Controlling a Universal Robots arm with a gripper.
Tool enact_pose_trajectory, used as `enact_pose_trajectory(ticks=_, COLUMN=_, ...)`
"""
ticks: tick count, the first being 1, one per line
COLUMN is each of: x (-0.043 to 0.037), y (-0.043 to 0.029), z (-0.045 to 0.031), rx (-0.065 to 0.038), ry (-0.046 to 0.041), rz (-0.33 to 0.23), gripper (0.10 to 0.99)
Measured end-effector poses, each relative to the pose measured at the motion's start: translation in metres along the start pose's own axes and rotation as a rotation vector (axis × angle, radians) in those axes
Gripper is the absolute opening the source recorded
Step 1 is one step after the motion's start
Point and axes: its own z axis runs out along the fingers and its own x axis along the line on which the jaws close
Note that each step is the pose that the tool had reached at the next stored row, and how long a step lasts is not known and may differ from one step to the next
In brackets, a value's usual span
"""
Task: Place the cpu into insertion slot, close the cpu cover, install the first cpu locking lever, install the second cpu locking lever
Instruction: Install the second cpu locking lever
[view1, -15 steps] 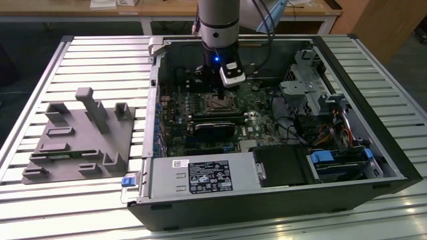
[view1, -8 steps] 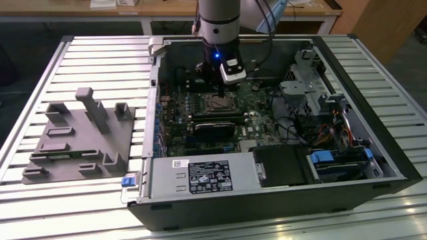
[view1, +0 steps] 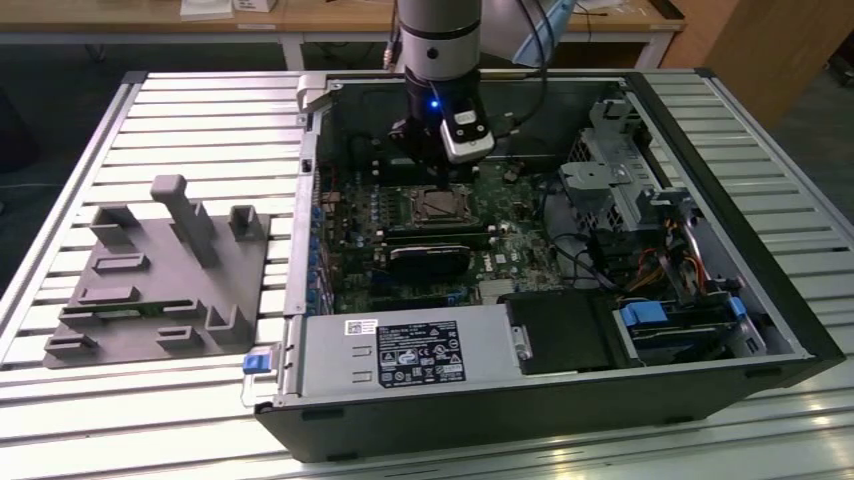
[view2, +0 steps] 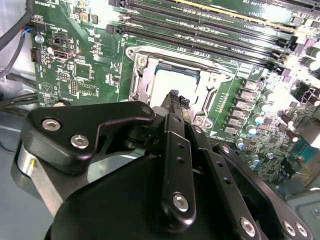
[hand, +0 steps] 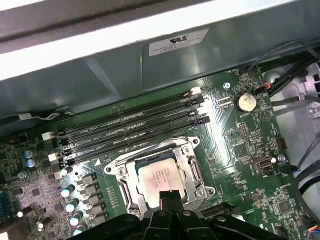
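Note:
The cpu lies flat in the insertion slot on the green board, its silvery top facing up. The cpu cover, a silver frame, lies down around the chip, also seen as the frame's side in the second wrist view. My gripper is shut with nothing between its fingers, and its tips hang just above the chip's edge. In the first wrist view the gripper covers part of the socket's rim. In the exterior view the gripper hovers over the socket inside the open computer case.
Long black memory slots run beside the socket. A row of capacitors stands on another side. The case wall, drive cage and cables surround the board. A grey fixture lies at the exterior view's left.

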Motion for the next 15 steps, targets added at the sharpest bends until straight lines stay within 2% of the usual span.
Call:
enact_pose_trajectory(ticks=6, x=-0.0006, y=-0.0013, z=-0.0014, rx=0.006, ry=-0.0018, rz=-0.001, gripper=0.106)
enact_pose_trajectory(ticks=15, x=-0.0060, y=-0.0167, z=-0.0016, rx=0.006, ry=-0.0020, rz=0.002, gripper=0.106)
